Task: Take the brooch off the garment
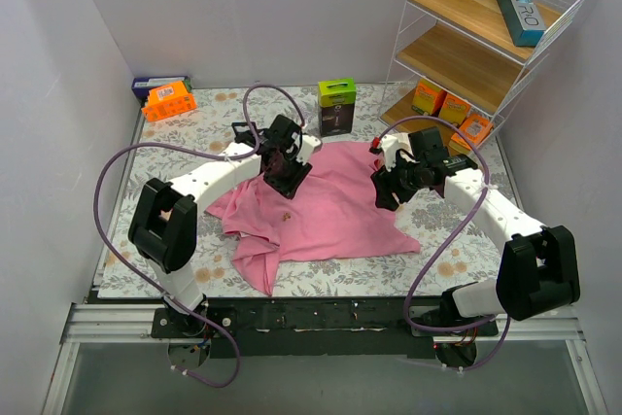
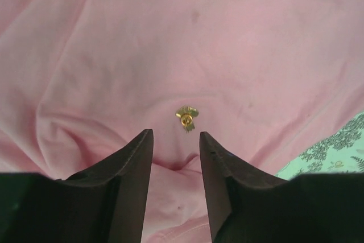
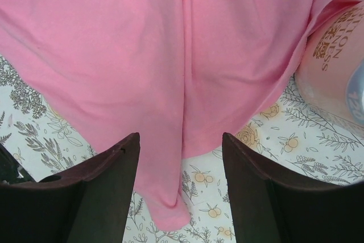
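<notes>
Garment (image 1: 335, 203) lies rumpled, brooch (image 2: 186, 116) pinned left of its middle.
Left gripper (image 2: 175, 135) (the nearer arm) partly open, empty, brooch just ahead of its gap; right gripper (image 3: 181, 138) wide, empty, over the garment's right edge.

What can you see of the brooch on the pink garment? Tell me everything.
The brooch is a small, shiny, gold-coloured piece that looks like metal, with a rounded centre and short arms; finer detail is too small to tell. It sits on the rumpled pink garment, on a fairly flat part of the cloth. The left hand hovers open just short of it, not touching.
</notes>
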`<act>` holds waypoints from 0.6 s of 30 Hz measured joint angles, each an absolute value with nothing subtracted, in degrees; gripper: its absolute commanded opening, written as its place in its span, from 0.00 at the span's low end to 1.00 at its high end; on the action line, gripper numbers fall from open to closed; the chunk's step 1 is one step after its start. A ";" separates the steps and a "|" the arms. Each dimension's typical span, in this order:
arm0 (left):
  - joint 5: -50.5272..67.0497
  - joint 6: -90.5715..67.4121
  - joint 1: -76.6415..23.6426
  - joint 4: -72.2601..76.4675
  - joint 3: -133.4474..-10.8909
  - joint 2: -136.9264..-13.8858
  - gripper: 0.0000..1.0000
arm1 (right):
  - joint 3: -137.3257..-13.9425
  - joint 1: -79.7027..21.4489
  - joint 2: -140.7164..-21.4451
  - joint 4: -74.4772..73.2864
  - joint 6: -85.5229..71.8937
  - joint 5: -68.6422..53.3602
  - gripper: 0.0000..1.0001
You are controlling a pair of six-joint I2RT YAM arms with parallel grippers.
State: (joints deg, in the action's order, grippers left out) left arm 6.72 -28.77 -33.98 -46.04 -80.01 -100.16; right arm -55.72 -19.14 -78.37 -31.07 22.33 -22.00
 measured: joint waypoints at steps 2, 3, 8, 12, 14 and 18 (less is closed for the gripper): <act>5.93 -29.28 -33.98 -46.52 -78.24 -100.25 0.36 | -55.72 -19.14 -78.32 -31.07 22.44 -22.00 0.67; 5.43 -29.45 -33.98 -46.94 -77.19 -100.36 0.36 | -55.70 -19.14 -78.22 -31.07 22.46 -22.00 0.67; 4.36 -29.71 -33.85 -48.34 -75.13 -102.04 0.37 | -55.02 -19.14 -76.27 -30.96 22.41 -22.35 0.67; 5.17 -29.87 -33.80 -48.16 -75.13 -103.48 0.37 | -54.39 -19.14 -75.46 -30.74 22.39 -22.68 0.68; 5.50 -29.87 -33.74 -48.07 -75.13 -104.22 0.33 | -54.30 -19.14 -75.46 -30.61 22.39 -22.68 0.67; 6.20 -29.67 -33.67 -47.99 -75.18 -106.32 0.28 | -54.22 -19.14 -75.46 -30.46 22.39 -22.70 0.67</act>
State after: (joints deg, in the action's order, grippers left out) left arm 6.20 -29.67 -33.67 -47.99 -75.18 -106.32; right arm -54.22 -19.14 -75.46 -30.46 22.39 -22.70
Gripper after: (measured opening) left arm 0.303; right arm 0.675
